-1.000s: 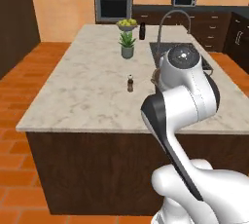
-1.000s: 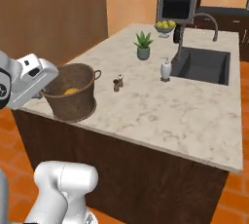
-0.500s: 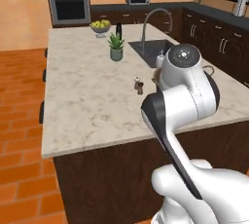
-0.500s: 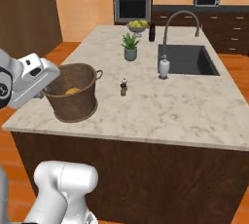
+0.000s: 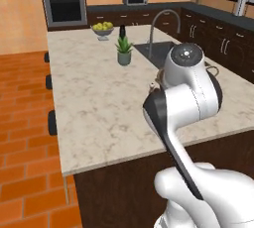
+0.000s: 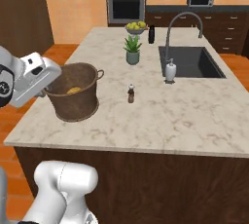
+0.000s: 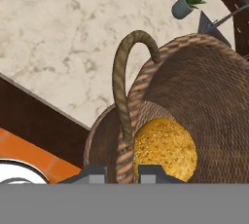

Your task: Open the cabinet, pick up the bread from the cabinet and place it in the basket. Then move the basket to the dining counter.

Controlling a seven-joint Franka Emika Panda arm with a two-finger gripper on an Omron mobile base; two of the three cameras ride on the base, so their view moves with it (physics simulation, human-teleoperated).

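So that it can be moved, the basket with the bread is held up over the counter, its rim pinched by the pincer.

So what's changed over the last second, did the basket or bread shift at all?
The base kept driving round the dining counter, so the whole view swung; the counter's shift is camera motion, but the basket and bread moved along with the base. The basket is carried along over the counter with the bread inside, and the pincer still straddles the rim at one handle. The potted plant and small bottle kept their places.
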